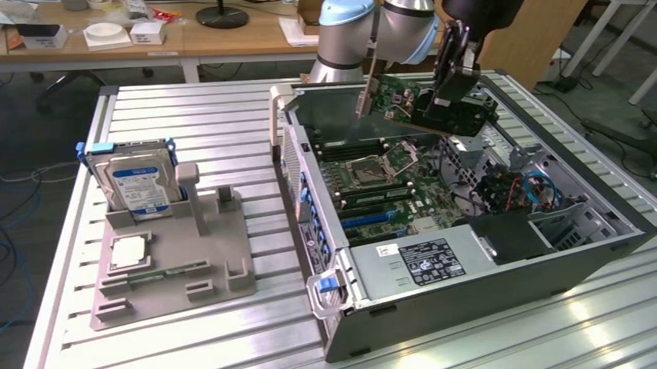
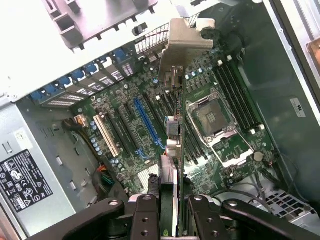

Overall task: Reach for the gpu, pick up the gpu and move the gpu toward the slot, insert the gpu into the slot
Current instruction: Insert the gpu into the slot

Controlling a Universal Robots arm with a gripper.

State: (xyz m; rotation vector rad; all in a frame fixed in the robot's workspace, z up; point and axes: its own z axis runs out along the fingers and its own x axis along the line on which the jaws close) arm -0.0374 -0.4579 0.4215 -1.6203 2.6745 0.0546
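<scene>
My gripper (image 1: pixel 448 91) is shut on the gpu (image 1: pixel 408 101), a green card with a black fan cooler and a silver end bracket, and holds it in the air over the open computer case (image 1: pixel 308 177). In the wrist view the gpu (image 2: pixel 172 135) appears edge-on between my black fingers (image 2: pixel 145 216), with its silver bracket (image 2: pixel 186 39) at the far end. It hangs over the motherboard, clear of it. The long blue slot (image 2: pixel 144 124) lies just beside the card's line. In the exterior view this blue slot (image 1: pixel 373 220) sits low on the board, below the held card.
The empty processor socket (image 2: pixel 212 117) and memory slots (image 2: pixel 235 90) lie beside the card. A labelled power supply (image 1: pixel 429 261) fills the case's near end, with cables (image 1: pixel 513 192) at the exterior view's right. On the grey fixture (image 1: pixel 205 265) are a hard drive (image 1: pixel 138 183) and a processor chip (image 1: pixel 131 250).
</scene>
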